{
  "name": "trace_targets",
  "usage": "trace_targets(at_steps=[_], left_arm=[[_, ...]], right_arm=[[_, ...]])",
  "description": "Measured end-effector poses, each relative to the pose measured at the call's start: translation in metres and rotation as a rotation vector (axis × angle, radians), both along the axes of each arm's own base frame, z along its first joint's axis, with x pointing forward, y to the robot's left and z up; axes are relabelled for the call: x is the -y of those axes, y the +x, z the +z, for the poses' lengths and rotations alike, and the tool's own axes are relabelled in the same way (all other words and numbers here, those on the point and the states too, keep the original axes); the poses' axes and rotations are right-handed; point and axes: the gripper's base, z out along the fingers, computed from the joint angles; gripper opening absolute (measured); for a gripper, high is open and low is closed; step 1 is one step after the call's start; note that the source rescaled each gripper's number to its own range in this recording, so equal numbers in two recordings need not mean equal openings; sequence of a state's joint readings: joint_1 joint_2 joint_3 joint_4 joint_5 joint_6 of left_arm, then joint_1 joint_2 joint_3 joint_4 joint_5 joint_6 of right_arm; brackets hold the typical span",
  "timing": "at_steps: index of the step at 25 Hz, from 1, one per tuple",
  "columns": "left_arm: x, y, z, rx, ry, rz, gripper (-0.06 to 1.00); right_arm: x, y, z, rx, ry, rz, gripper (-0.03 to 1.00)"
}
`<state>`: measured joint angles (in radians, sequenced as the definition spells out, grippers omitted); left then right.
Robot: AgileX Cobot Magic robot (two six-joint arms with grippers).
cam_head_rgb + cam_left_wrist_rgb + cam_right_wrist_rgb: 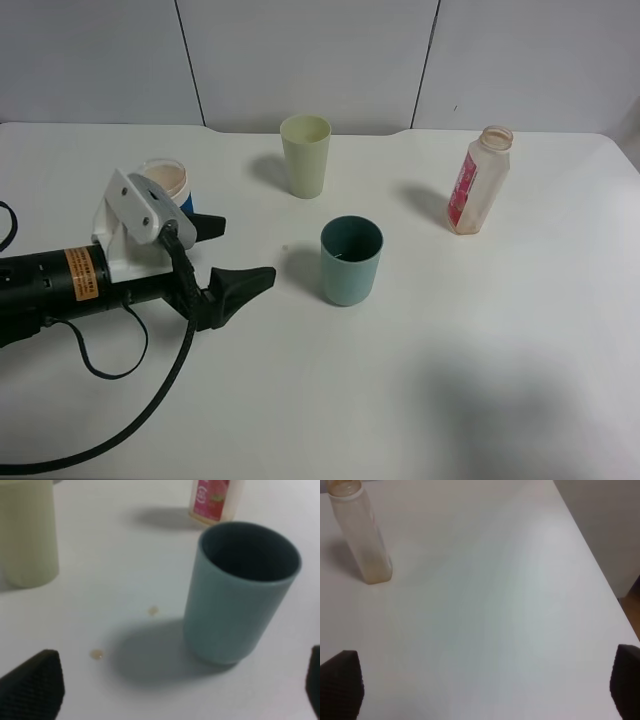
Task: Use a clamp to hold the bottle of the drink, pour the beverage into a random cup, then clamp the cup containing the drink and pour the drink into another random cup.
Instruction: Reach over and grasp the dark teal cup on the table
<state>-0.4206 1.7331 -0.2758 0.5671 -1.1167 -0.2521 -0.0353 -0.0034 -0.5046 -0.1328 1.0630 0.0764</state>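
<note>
Teal cup [351, 260], judged the object of the coming grasp, stands upright on the white table [500, 380], the largest surface shown. Left arm [60, 280] lies low over the table with its axis pointing at the cup. Left gripper [247, 248] has its jaws spread wide and holds nothing. The cup lies straight ahead of the jaws, near but not touching, with its long axis vertical and across the line of approach. Right gripper [485, 680] is likewise spread and empty, and it does not appear in the high view. Its wrist camera shows no teal cup, so the left gripper is judged the nearer.

Bottle of the drink [478, 182] stands uncapped, well beyond the teal cup from the left gripper and ahead of the right one, apart from both. Pale yellow-green cup [305, 155] stands ahead of the left jaws, off to one side. Blue-and-white cup [170, 185] sits just beside the left gripper's white housing. Two small brownish drops [96, 654] lie on the table between the left jaws and the teal cup. The teal cup's contents cannot be made out.
</note>
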Motion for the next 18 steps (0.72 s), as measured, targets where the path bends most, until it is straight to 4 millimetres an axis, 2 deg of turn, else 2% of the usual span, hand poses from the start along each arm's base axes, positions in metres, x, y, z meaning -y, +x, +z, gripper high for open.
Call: trace_targets(at_steps=[6,13,18], left_arm=[[0.003,-0.001,-0.013,-0.001,-0.001,-0.039,0.93],[0.004,0.0,-0.016,0.028,0.019,-0.057,0.93],[0.009,0.008,-0.021,0.03,0.017,-0.075,0.93]], right_arm=[[0.0,0.0,0.0,0.0,0.0,0.0,0.98],[0.0,0.0,0.0,0.0,0.0,0.0,0.98],[0.0,0.0,0.0,0.0,0.0,0.0,0.98]])
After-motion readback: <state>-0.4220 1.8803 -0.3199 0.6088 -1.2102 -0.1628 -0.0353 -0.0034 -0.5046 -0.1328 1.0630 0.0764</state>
